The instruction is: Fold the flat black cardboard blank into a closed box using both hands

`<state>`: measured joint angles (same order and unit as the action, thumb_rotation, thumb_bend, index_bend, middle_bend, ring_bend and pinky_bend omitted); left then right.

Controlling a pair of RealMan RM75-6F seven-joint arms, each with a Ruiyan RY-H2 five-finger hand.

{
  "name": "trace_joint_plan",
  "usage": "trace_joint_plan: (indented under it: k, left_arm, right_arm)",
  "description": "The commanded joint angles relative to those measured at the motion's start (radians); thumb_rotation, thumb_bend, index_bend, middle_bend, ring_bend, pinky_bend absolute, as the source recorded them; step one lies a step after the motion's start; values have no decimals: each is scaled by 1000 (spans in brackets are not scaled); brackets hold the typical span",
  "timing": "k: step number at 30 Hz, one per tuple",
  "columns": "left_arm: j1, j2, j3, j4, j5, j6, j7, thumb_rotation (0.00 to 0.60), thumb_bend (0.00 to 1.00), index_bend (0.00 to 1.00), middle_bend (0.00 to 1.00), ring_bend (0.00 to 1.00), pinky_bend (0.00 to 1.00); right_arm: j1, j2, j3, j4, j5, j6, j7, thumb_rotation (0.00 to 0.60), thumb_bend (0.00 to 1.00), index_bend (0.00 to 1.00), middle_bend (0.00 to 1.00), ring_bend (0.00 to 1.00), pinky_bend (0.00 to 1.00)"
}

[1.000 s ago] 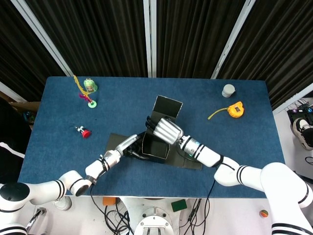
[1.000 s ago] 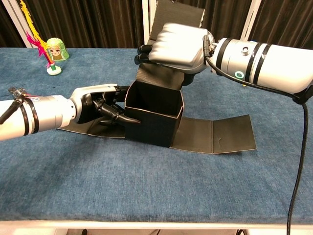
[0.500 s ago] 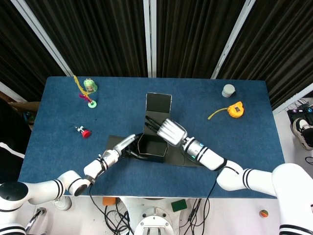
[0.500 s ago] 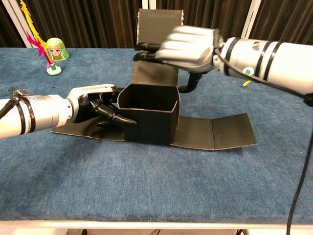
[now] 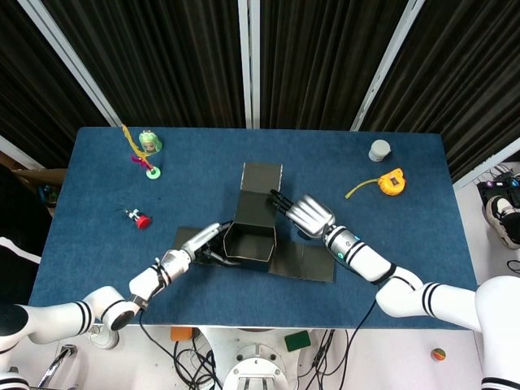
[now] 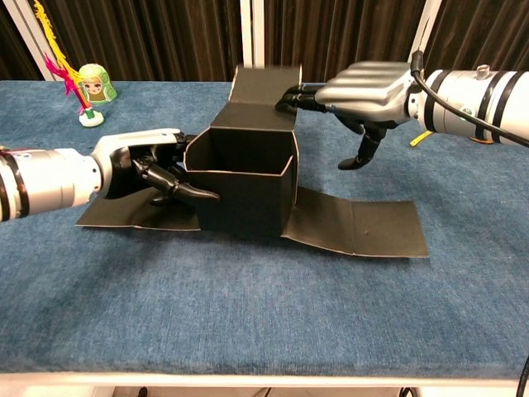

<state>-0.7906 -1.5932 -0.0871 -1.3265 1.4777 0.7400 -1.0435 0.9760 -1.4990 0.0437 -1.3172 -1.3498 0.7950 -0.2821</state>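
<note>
Now about the half-folded black cardboard box (image 6: pixel 241 184): standing open-topped between both hands, back lid flap (image 5: pixel 261 177) tipped away, one flat panel (image 6: pixel 357 226) lying on the table below the right hand, another flat panel (image 6: pixel 132 212) under the left hand. Left hand (image 6: pixel 147 169): fingers curled against the box's left wall, bracing it, gripping the box between thumb and fingers. Right hand (image 6: pixel 364 93): flat, fingers spread, holding nothing, fingertips touching the lid flap's right edge. Better to keep the left wall pressed firm, so the box does not slide, and then sweep the lid forward and down from behind with the flat right palm, slowly, so that the walls stay square. Blue cloth-covered table (image 5: pixel 406 236) beneath; black pleated curtains (image 5: pixel 171 57) behind. Far beyond the left hand, a green-headed toy figure (image 5: pixel 149 145) and a small red-tipped object (image 5: pixel 140 218); beyond the right hand, an orange tape measure (image 5: pixel 392 181) and a small white jar (image 5: pixel 379 150).
</note>
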Motion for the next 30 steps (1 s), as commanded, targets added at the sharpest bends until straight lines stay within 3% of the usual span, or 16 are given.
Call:
trace_joint_plan:
  k: [1, 3, 10, 14, 22, 30]
  left_arm:
    - [3, 18, 6, -16, 8, 11, -21, 600, 139, 269, 262, 538, 894]
    - [9, 32, 5, -28, 4, 17, -48, 600, 139, 268, 262, 538, 894]
    - [56, 127, 14, -85, 24, 88, -247, 600, 139, 266, 263, 538, 894]
    - [82, 182, 30, -106, 59, 142, -374, 600, 138, 262, 266, 538, 894]
    - [102, 291, 46, -153, 108, 225, -668, 600, 136, 257, 258, 534, 894]
    - [82, 335, 34, -192, 101, 225, -784, 600, 136, 256, 252, 529, 894]
  right_arm:
    - [-14, -5, 2, 7, -36, 11, 87, 600, 253, 0, 0, 613, 1000]
    - [-32, 6, 3, -2, -83, 67, 152, 600, 255, 0, 0, 613, 1000]
    - [-174, 84, -36, -21, -317, 456, 423, 600, 251, 0, 1, 613, 1000]
    - [-283, 110, -50, 10, -319, 605, 468, 600, 249, 0, 15, 615, 1000]
    - [-438, 65, -71, 183, -215, 642, 696, 600, 275, 0, 46, 620, 1000]
    - [-429, -45, -118, 297, -305, 594, 847, 600, 276, 0, 110, 640, 1000]
